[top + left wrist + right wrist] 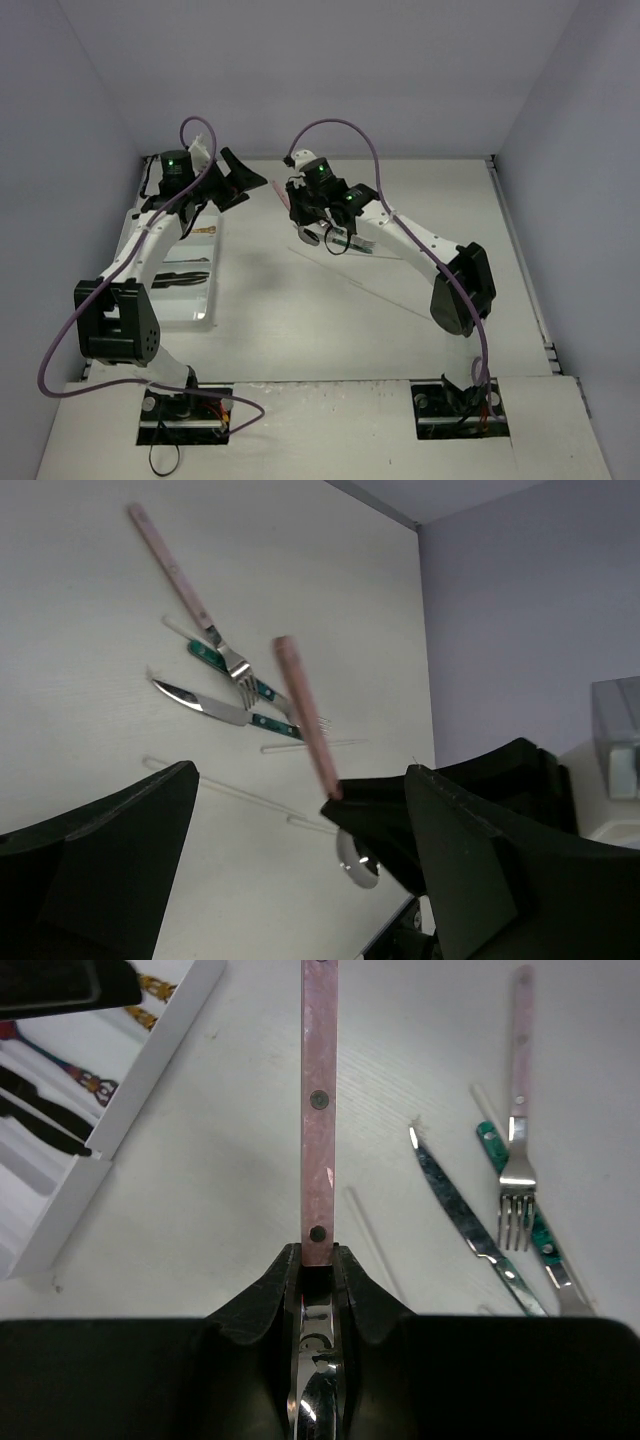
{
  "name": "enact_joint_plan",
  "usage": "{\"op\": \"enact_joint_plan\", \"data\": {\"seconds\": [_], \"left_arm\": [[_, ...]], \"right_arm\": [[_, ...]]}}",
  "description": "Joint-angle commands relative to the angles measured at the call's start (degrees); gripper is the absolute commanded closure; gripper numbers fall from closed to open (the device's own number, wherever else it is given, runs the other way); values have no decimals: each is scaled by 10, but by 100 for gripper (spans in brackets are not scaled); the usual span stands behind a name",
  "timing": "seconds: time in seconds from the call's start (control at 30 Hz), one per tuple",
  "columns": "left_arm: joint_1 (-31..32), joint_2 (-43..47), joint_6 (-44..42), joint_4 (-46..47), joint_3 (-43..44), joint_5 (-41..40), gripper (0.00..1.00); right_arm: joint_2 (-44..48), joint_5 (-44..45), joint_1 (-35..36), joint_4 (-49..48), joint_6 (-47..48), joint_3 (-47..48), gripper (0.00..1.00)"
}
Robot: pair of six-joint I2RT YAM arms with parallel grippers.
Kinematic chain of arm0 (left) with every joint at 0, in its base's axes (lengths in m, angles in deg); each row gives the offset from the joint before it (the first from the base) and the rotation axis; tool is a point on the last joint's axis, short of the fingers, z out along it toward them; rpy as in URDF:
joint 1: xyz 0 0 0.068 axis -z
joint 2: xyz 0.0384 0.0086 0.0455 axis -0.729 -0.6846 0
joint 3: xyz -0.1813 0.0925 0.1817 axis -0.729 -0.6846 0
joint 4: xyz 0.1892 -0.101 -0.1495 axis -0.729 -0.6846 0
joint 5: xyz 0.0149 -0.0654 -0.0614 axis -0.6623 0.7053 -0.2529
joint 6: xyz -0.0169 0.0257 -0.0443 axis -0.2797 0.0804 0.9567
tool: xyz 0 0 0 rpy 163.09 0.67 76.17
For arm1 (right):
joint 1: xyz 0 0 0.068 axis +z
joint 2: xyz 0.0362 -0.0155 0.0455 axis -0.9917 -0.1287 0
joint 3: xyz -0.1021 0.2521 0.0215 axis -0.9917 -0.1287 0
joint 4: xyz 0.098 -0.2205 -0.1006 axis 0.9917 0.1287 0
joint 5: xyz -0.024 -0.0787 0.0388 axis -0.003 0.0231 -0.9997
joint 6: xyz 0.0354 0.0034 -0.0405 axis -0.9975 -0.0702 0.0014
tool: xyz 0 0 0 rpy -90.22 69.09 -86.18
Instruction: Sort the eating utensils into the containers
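We're over the pale matte desk (330,300), with the white plastic tray (213,285) at its left side: long, shallow, straight-walled compartments. Black knives (40,1125) and ornate gold handles (150,982) lie inside.

The left end effector (300,775) hangs above the desk near the tray's far end, jaws wide apart, gripping nothing. The right end effector (317,1260) is clamped on the pink-handled spoon (317,1100), pinching it right where the handle meets the steel neck. The spoon is in the air between tray and loose cutlery, its handle pointing out towards the left arm.

We'd call that spoon light and rigid. The handle is a flat, mottled pink slab with rivets and should offer grip. The polished bowl looks slippery, so the handle is the place to hold. Pinched at one end like this, it could swing.

Down on the desk lie a pink-handled fork (517,1150) crossing a green-handled piece (490,1140), and beside them a knife (455,1210) with a marbled green handle. All are slim, hard and low-lying.

Smallest of all are the thin translucent sticks (230,790). They're nearly flush with the desk and, we reckon, the trickiest to pick up.
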Motion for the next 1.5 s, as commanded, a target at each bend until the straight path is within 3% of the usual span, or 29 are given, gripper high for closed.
{"op": "enact_joint_plan", "data": {"seconds": [0.0,0.37,0.57,0.77,0.97,1.03,1.1,1.2,1.23,1.3,1.37,1.47], "left_arm": [[21,8,47,81,31,-9,18],[25,-28,103,98,14,-17,25],[35,-42,119,118,17,-10,35],[44,-41,142,146,4,7,58],[46,-30,153,166,-9,16,97],[44,-22,141,166,-13,20,100],[40,-14,128,164,-23,25,100],[26,4,60,135,-20,52,100],[26,10,27,107,-20,55,100],[21,25,-160,-28,41,58,100],[18,28,-269,-172,84,60,100],[-3,31,-387,-269,124,68,100]], "right_arm": [[4,-14,8,-36,-26,42,100],[3,-23,24,-37,-18,50,100],[-3,-26,29,-37,-18,60,100],[-12,-29,36,-38,-20,75,100],[-22,-34,41,-39,-23,90,100],[-23,-38,41,-37,-25,95,87],[-21,-42,40,-38,-26,95,58],[-11,-43,40,-36,-29,95,33],[-11,-41,39,-36,-29,95,28],[12,-27,37,-36,-35,82,19],[36,-17,33,-36,-39,67,16],[58,-4,25,-36,-42,37,15]]}}
